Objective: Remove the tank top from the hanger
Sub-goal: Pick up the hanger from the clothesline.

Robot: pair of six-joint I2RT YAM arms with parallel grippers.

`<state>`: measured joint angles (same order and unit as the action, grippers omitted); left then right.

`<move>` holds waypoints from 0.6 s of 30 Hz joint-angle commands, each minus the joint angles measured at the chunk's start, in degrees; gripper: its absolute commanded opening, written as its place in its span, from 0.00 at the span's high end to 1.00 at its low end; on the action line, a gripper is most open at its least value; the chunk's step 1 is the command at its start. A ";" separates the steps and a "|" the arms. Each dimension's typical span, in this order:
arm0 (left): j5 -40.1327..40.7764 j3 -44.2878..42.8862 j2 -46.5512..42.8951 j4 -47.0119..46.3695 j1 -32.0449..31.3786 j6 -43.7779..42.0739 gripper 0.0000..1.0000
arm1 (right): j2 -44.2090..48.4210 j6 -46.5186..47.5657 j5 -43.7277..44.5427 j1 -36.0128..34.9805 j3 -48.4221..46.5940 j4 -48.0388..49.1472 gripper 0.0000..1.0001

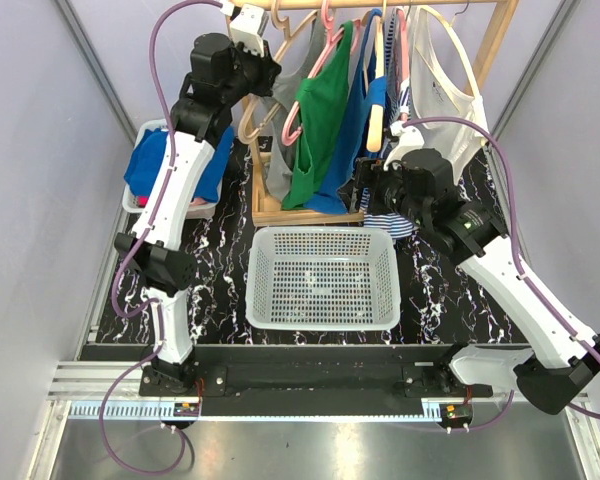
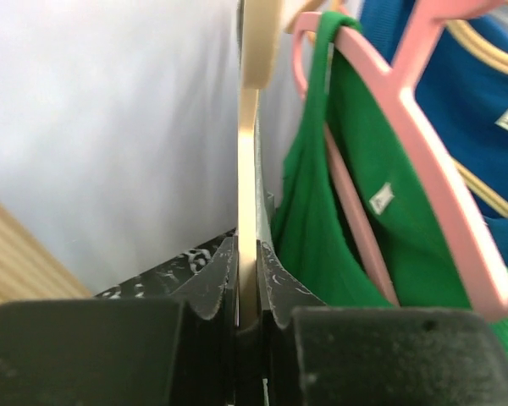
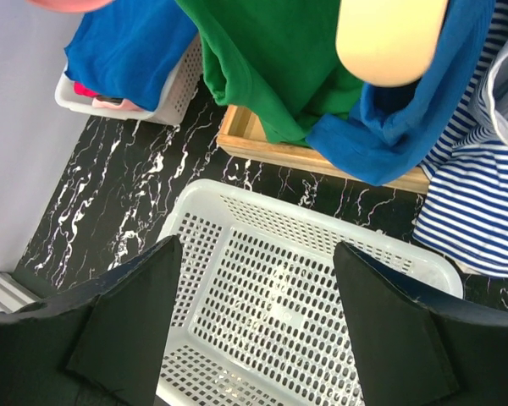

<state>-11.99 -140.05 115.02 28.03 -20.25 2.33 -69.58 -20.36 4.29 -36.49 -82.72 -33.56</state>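
Several tank tops hang on a wooden rail [image 1: 380, 4] at the back. My left gripper [image 1: 263, 72] is raised to the rail's left end and shut on a thin cream hanger [image 2: 248, 186], which carries a grey tank top [image 1: 277, 140]. To its right hangs a green tank top [image 2: 356, 203] on a pink hanger [image 2: 423, 161]. It also shows in the top view [image 1: 318, 125]. My right gripper [image 3: 256, 245] is open and empty, low in front of the hanging clothes, above the white basket [image 3: 237, 211].
A blue tank top [image 1: 358, 120], a striped one [image 3: 474, 186] and a white one [image 1: 442, 75] hang further right. The rack's wooden base [image 3: 262, 148] lies behind the basket [image 1: 323, 238]. A white bin [image 1: 140, 200] with blue cloth stands at the left.
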 commanded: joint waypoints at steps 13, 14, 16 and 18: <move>12.25 -1.81 -10.25 -9.66 -1.11 -7.34 1.00 | 1.20 -1.70 -0.43 -0.51 3.00 4.29 0.23; 12.25 -1.72 -10.87 -9.49 -1.11 -7.42 1.00 | 1.12 -1.87 -0.51 -0.60 3.00 4.21 0.23; 10.77 -1.63 -11.57 -8.52 -1.11 -7.34 1.00 | 1.20 -1.96 -0.95 -0.60 3.26 4.38 0.24; 9.79 -1.37 -12.89 -6.69 -1.11 -7.16 1.00 | 1.29 -1.88 -0.87 -0.60 3.35 4.38 0.24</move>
<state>-1.61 -140.00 110.91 31.14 -21.43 -4.08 -69.49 -21.67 4.27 -36.51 -79.75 -31.53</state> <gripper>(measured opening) 0.105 0.763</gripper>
